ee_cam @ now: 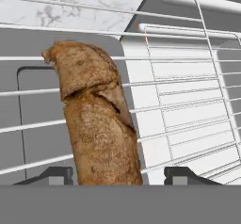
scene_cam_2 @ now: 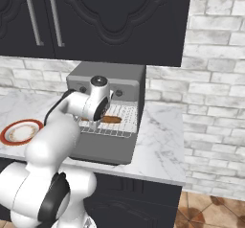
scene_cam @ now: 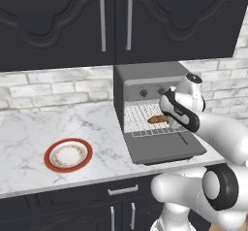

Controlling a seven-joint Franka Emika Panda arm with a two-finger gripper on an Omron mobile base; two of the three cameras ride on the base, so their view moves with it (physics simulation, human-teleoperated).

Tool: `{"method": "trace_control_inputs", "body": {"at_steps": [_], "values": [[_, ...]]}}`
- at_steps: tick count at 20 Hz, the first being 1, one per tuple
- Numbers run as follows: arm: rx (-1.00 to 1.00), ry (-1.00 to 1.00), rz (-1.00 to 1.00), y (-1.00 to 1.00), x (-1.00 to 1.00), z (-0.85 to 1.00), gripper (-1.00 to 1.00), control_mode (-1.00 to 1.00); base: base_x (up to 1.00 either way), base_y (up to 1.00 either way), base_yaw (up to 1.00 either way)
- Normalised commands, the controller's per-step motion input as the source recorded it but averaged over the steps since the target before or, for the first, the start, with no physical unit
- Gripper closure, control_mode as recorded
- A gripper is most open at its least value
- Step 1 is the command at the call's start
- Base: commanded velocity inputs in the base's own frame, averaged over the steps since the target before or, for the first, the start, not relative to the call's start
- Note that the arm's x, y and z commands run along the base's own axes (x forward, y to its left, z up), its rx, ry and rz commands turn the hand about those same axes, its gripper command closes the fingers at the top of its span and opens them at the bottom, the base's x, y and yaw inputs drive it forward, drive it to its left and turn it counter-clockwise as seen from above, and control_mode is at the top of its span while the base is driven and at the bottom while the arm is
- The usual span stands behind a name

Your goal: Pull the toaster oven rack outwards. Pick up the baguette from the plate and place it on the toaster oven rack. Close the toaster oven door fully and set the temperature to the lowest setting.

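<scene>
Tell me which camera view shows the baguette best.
The hand view: the baguette lies large on the toaster oven rack, crust and split visible, between the gripper tips. In the left base view it is a small brown shape partly behind the hand; in the right base view, a small sliver.

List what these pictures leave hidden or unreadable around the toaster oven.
- Knobs: the toaster oven dial settings are too small to read in both base views.
- Baguette: its right end is behind the arm in the left base view.
</scene>
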Motion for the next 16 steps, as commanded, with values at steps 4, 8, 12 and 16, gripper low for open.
{"method": "trace_control_inputs", "body": {"at_steps": [4,8,12,16], "values": [[0.00,-0.05,0.00,0.00,-0.33,0.29,-1.00,-1.00,0.00,0.00,0.00],[0.00,-0.13,0.00,-0.01,-0.44,0.59,-1.00,-1.00,0.00,0.00,0.00],[0.00,-0.14,-0.03,-0.16,-0.79,0.62,-1.00,-1.00,0.00,0.00,0.00],[0.02,0.05,-0.11,-0.19,-0.80,0.09,-1.00,-1.00,0.00,0.00,0.00]]}}
